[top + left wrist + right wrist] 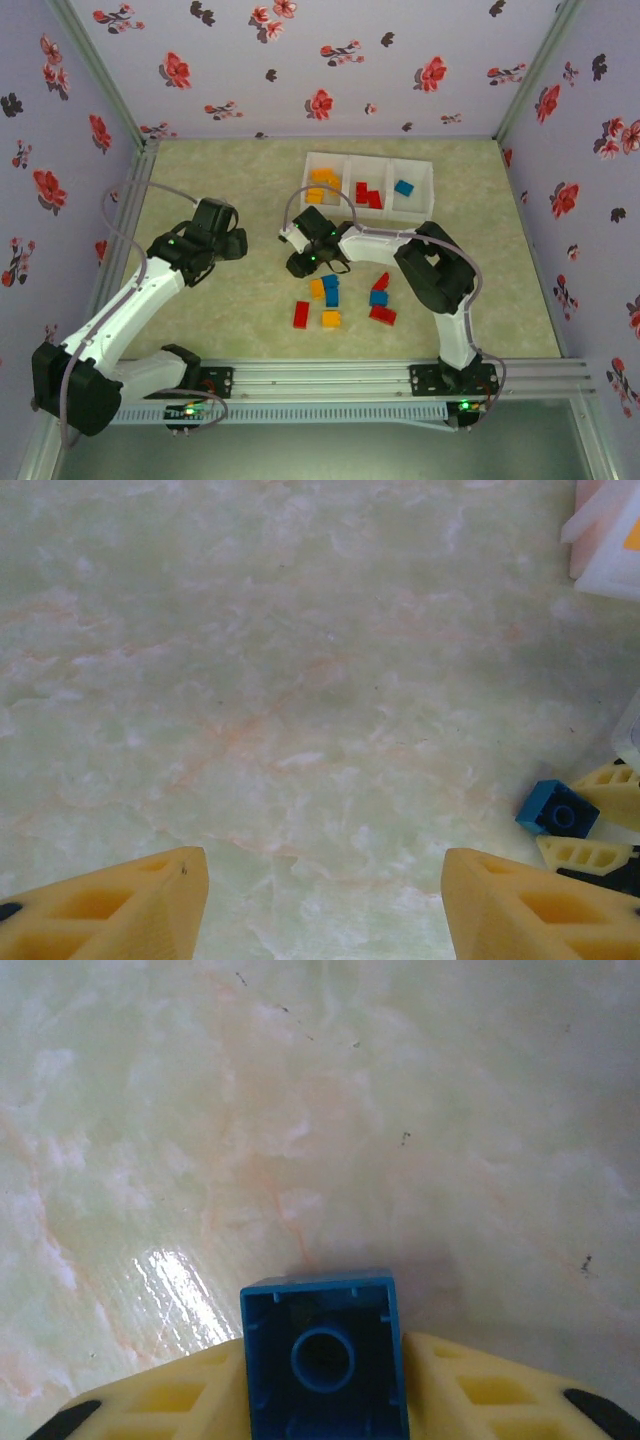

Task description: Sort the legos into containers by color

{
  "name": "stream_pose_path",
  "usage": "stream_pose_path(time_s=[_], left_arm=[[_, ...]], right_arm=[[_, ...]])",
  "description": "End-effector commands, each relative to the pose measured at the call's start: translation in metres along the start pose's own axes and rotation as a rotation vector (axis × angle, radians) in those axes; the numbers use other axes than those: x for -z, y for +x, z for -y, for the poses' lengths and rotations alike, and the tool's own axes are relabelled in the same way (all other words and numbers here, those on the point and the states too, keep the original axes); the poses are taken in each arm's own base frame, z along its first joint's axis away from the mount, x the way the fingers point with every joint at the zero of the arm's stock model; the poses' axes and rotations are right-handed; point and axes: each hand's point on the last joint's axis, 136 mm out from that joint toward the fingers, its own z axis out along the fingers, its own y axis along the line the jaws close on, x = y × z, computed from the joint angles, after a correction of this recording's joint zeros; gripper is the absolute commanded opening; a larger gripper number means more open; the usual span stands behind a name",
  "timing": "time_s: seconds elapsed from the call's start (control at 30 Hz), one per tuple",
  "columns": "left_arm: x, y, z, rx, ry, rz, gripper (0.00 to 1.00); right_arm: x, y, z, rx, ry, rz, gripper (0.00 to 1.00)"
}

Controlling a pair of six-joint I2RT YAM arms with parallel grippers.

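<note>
My right gripper [325,1380] is shut on a blue lego [323,1355], whose hollow underside faces the camera, just above the table. In the left wrist view that blue lego [556,808] sits between the right gripper's yellow fingers [585,852]. The right gripper [299,264] hangs just beyond the loose pile: red [301,314], orange [331,319] and blue [330,290] legos. The white tray [370,160] holds orange legos [322,185] in its left compartment, red [368,194] in the middle and one blue [404,187] on the right. My left gripper [325,900] is open over bare table.
The left arm's gripper [237,243] sits close to the right wrist, a short gap between them. More loose legos, blue [378,297] and red [382,314], lie right of the pile. A tray corner [610,540] shows at the upper right of the left wrist view. Flowered walls enclose the table.
</note>
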Motion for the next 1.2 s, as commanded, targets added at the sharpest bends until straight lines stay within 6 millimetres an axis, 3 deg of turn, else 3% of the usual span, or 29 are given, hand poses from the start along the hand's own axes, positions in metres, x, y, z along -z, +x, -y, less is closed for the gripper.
stream_pose_path(time_s=[0.0,0.17,0.37,0.6,0.7,0.9,1.17], left_arm=[[0.004,0.001,-0.002,0.016,0.013,0.002,0.63],[0.002,0.003,0.004,0.018,0.044,-0.004,0.63],[0.000,0.003,0.011,0.024,0.082,-0.005,0.63],[-0.001,0.005,0.012,0.025,0.086,-0.011,0.61],[-0.001,0.005,0.014,0.019,0.089,-0.011,0.61],[-0.002,0.004,0.020,0.007,0.099,-0.011,0.60],[-0.008,0.007,0.035,-0.011,0.125,-0.017,0.60]], right_arm=[[0.007,-0.011,-0.002,-0.006,0.002,0.028,0.35],[0.038,-0.027,0.016,-0.060,0.055,0.092,0.29],[0.106,-0.039,0.048,-0.098,0.173,0.174,0.27],[0.185,-0.029,0.099,-0.183,0.346,0.243,0.27],[0.209,-0.019,0.122,-0.232,0.410,0.263,0.27],[0.249,-0.004,0.170,-0.385,0.512,0.326,0.26],[0.276,0.017,0.235,-0.605,0.656,0.328,0.26]])
